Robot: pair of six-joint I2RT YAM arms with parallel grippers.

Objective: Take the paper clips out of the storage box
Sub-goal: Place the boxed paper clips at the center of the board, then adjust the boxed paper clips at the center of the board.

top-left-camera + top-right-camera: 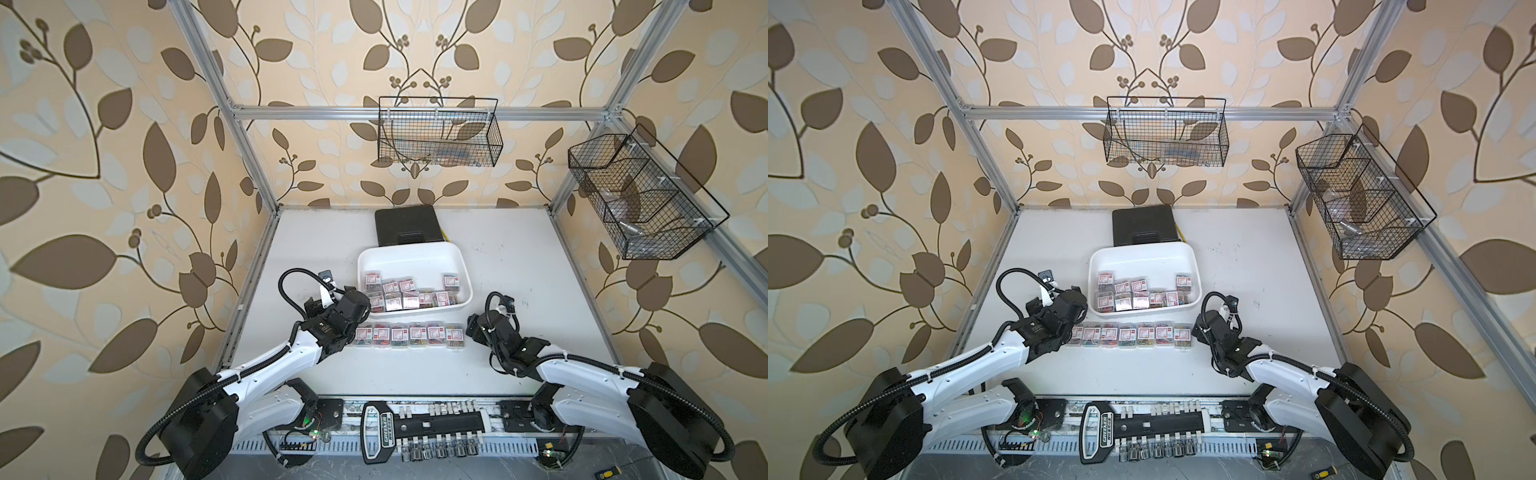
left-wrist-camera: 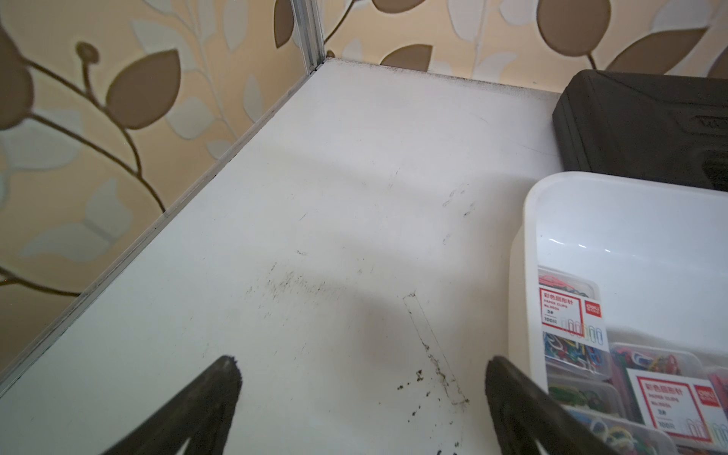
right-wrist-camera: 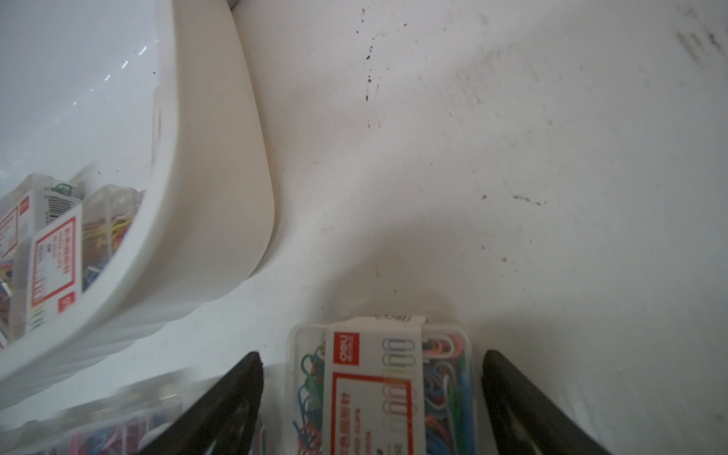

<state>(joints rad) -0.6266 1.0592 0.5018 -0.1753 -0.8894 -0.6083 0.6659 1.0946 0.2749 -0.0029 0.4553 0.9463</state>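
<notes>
The white storage box [image 1: 409, 248] [image 1: 1142, 249] stands mid-table with several clear boxes of paper clips [image 1: 409, 295] [image 1: 1140, 297] in its near half. Several more lie in a row [image 1: 415, 334] [image 1: 1144, 336] on the table in front of it. My left gripper [image 1: 360, 305] [image 2: 362, 378] is open and empty over bare table, one finger beside the storage box's wall [image 2: 524, 244]. My right gripper [image 1: 467, 332] [image 3: 372, 366] is open astride the row's rightmost box [image 3: 394, 394], which lies flat with a gap to each finger. The storage box's corner [image 3: 205, 197] is close by.
A black hard case [image 1: 409, 226] sits right behind the storage box. Two black wire baskets [image 1: 438, 133] [image 1: 640, 195] hang on the frame at the back and right. A socket tool rail [image 1: 415, 419] lies along the front edge between the arm bases.
</notes>
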